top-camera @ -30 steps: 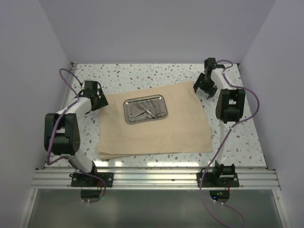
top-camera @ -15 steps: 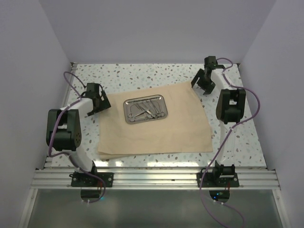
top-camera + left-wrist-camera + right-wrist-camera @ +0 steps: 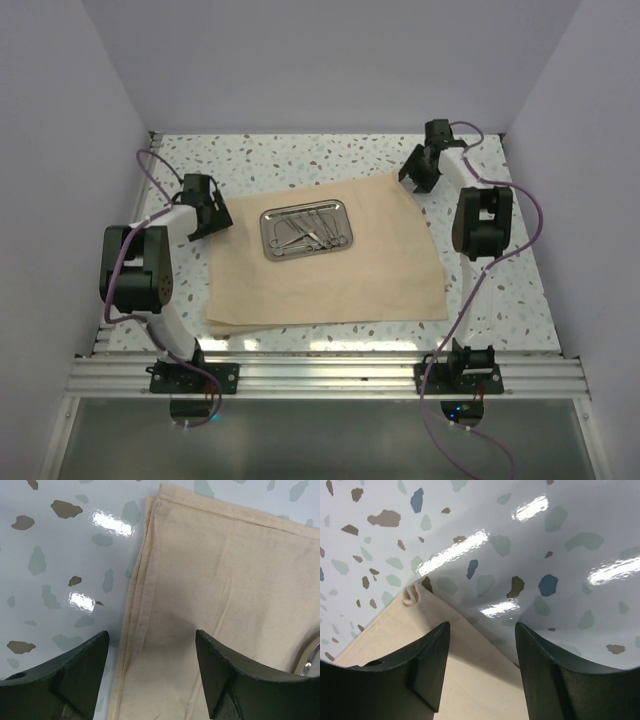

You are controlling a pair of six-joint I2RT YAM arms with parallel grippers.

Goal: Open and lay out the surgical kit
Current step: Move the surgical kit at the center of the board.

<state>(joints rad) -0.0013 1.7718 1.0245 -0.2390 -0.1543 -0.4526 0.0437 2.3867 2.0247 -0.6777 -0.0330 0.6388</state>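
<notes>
The tan cloth wrap (image 3: 320,265) lies spread flat on the speckled table. A shiny steel tray (image 3: 306,230) sits on its upper middle and holds several slim metal instruments (image 3: 310,232). My left gripper (image 3: 212,210) is open at the cloth's far left corner; in the left wrist view its jaws straddle the cloth's hemmed left edge (image 3: 145,605). My right gripper (image 3: 418,170) is open at the cloth's far right corner; the right wrist view shows the corner (image 3: 415,596) just ahead of the jaws. Neither gripper holds anything.
The speckled table (image 3: 280,155) is enclosed by grey walls at the left, back and right. An aluminium rail (image 3: 320,378) with both arm bases runs along the near edge. A tray rim shows at the right edge of the left wrist view (image 3: 311,656).
My right gripper moved a little up and left toward the cloth's far right corner. My left arm shifted slightly inward over the cloth's left edge. The cloth and tray have not moved.
</notes>
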